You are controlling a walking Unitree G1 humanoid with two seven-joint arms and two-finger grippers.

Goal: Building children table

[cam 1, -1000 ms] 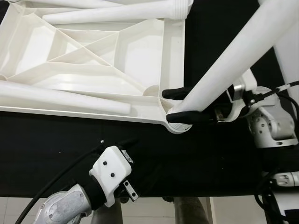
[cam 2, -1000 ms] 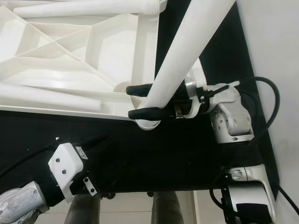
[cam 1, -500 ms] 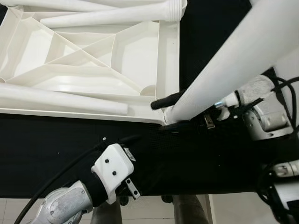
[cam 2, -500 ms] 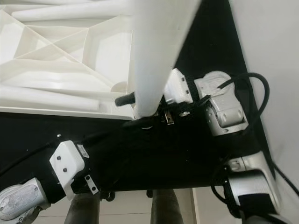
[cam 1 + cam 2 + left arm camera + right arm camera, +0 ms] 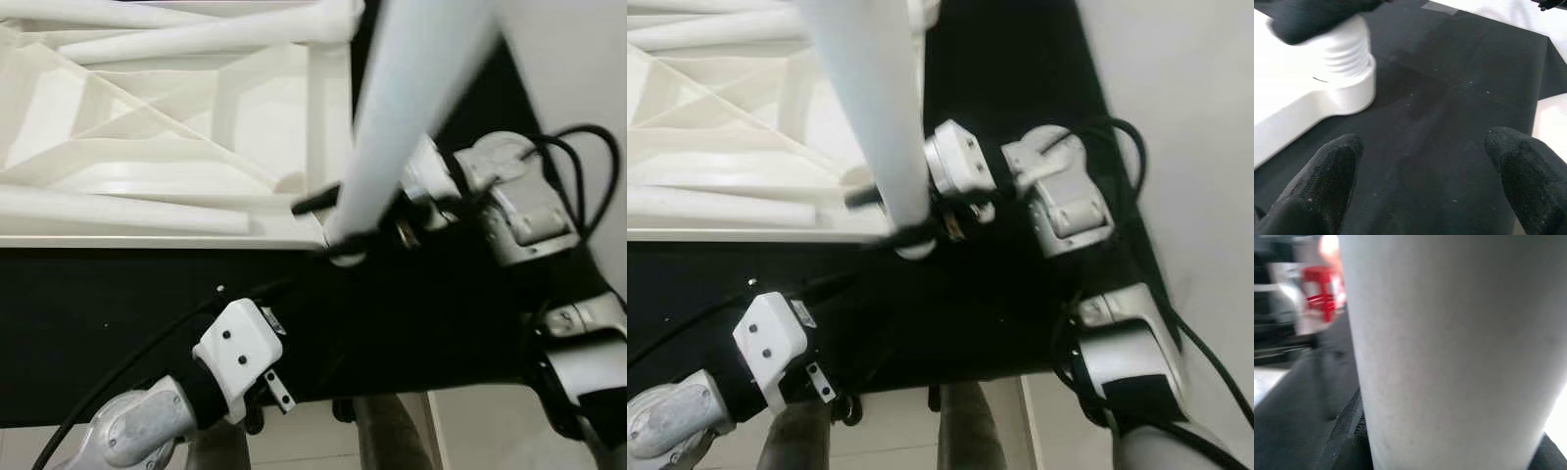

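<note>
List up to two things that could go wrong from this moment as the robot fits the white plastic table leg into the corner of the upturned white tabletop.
1. The right gripper clamps the long white plastic leg near its threaded end at the corner socket; a tilted leg could cross-thread or jam.
2. The left gripper hangs open, apart from the upturned white ribbed tabletop, so that could slide on the black mat.

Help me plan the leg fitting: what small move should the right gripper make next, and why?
Probably keep turning the white leg down into the corner socket. The right gripper is clamped near the leg's base at the tabletop corner, and threads show above the socket in the left wrist view.
</note>
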